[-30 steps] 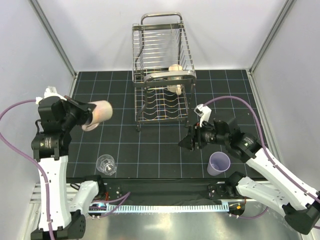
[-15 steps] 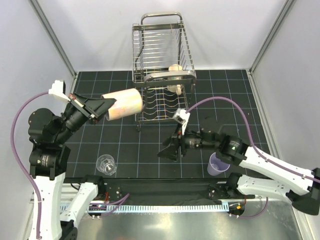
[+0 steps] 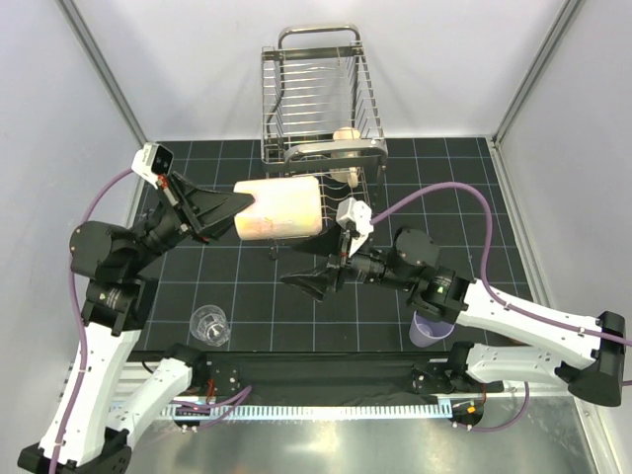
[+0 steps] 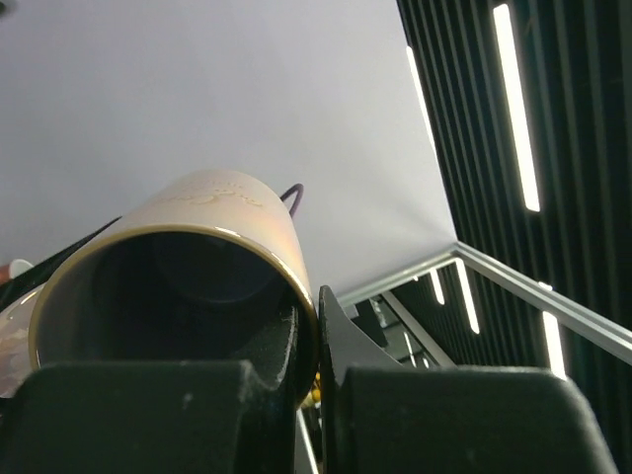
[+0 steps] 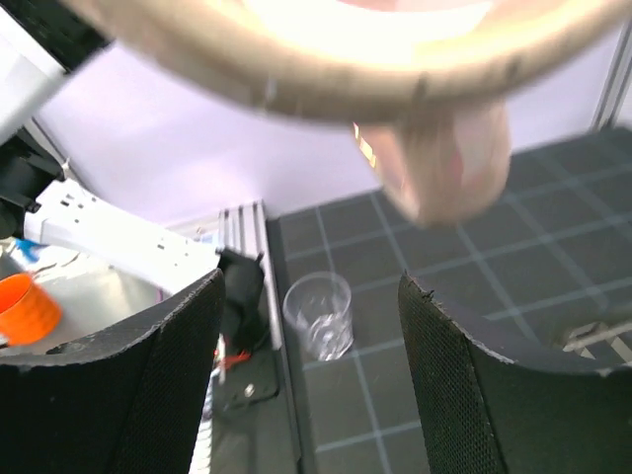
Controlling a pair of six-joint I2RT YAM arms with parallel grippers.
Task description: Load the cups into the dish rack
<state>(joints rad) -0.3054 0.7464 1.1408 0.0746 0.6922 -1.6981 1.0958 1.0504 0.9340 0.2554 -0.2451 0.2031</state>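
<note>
Two arms busy: the rack (image 3: 314, 118) stands just past our left gripper (image 3: 240, 203), which is pinched on the mug (image 3: 283, 207) rim. Our right gripper (image 3: 301, 283) gapes empty close below. On that thin pinch, we could see the mug swing and clip wire.

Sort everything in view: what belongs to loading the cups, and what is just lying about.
Belongs to the job:
- dish rack
- tan mug, already in the rack
- pinkish-beige mug, held by the left gripper
- clear glass
- lavender tumbler
- right gripper, open and empty

Just lying about:
- orange container, off the table
- white toothed strip along the near edge
</note>
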